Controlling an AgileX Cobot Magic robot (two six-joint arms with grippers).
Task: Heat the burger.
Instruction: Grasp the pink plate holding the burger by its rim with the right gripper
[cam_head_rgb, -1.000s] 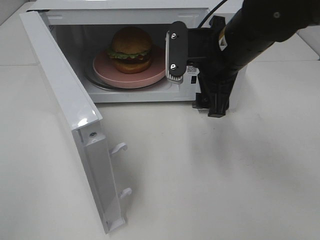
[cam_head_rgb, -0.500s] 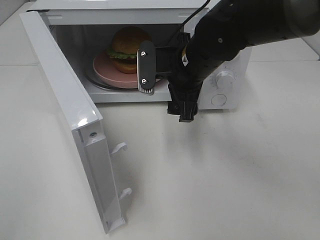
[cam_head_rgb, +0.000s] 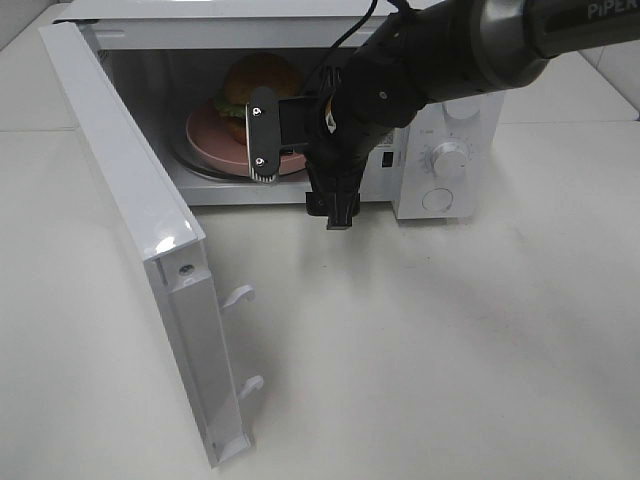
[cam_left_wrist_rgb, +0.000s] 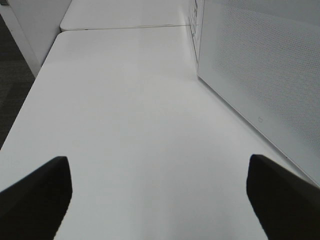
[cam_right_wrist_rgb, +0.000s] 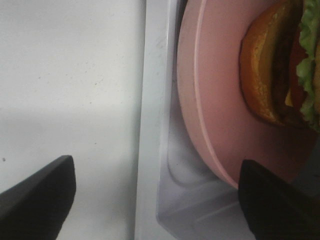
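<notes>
Burger (cam_head_rgb: 262, 72): one, on one pink plate (cam_head_rgb: 205, 135); left fingers (cam_left_wrist_rgb: 35, 195) wide, right fingers (cam_right_wrist_rgb: 40, 192) wide.

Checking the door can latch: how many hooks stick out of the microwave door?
2. Both are on the free edge of the open microwave door: the upper hook and the lower hook below it. Nothing covers that edge, so none seem hidden.
</notes>
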